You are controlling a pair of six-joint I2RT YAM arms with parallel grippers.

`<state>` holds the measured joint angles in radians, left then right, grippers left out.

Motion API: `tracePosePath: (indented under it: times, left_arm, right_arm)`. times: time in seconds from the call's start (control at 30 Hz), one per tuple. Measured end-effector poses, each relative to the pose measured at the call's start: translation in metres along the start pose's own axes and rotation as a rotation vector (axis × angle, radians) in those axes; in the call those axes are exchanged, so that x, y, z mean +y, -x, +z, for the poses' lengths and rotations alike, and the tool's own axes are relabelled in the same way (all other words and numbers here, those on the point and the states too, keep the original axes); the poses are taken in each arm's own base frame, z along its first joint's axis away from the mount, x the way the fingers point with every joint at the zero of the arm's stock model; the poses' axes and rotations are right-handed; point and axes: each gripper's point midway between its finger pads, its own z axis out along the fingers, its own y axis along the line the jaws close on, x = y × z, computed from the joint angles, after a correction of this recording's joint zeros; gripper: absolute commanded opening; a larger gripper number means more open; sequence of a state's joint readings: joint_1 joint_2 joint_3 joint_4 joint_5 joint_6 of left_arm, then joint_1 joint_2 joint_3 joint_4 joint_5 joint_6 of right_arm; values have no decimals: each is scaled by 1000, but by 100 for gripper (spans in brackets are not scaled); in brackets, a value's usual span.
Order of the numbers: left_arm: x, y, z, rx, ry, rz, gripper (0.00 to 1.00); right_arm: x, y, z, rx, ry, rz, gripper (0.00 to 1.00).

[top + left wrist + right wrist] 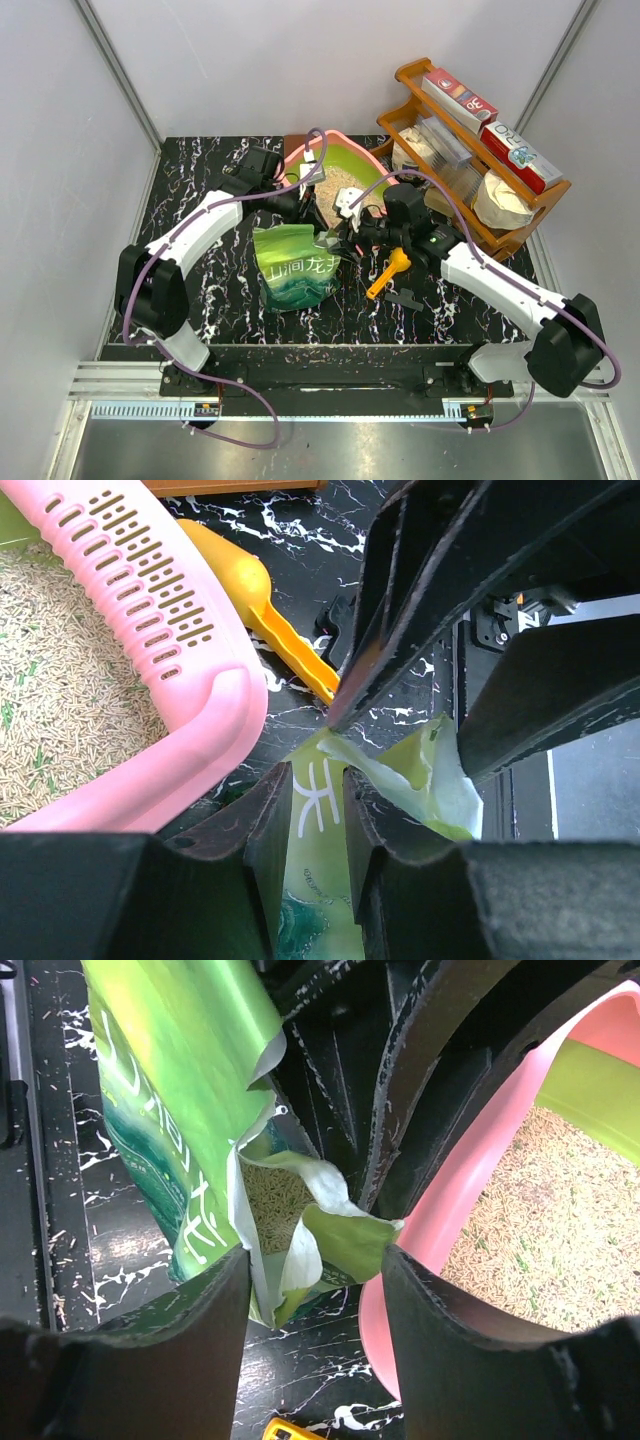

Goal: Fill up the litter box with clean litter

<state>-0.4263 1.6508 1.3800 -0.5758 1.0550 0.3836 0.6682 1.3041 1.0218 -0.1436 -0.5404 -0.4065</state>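
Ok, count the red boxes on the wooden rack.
2. One red box lies at the wooden rack's far end, the other at its near right end; lower shelves may hide more.

Plain white walls enclose a black marbled table bearing a wooden rack.

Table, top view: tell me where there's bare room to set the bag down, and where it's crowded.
Bare: the back-left corner of the table, behind the left arm; and the near strip between the bag and the front edge. Crowded: the middle, where bag, scoop and litter box meet; the rack fills the back right.
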Motion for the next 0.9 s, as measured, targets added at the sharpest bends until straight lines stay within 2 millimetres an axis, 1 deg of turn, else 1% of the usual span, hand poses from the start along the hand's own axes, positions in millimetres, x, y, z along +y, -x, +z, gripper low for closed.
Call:
tracePosePath:
  times: [0.13, 0.4, 0.67, 0.8, 0.9]
  left_arm:
    - [0, 1, -1, -3, 0, -8, 31]
    - [2, 7, -4, -13, -3, -19, 32]
    - [3, 11, -6, -17, -9, -36, 32]
    - [4, 16, -10, -34, -29, -66, 33]
    - [8, 16, -18, -55, -49, -138, 35]
  right_arm:
    - [-3, -2, 3, 5, -9, 4, 63]
    - [-12, -4, 1, 11, -54, 19, 74]
    - [-20, -16, 9, -25, 47, 173, 73]
    - [-17, -10, 14, -75, 106, 214, 73]
    - [-16, 0, 18, -121, 141, 230, 72]
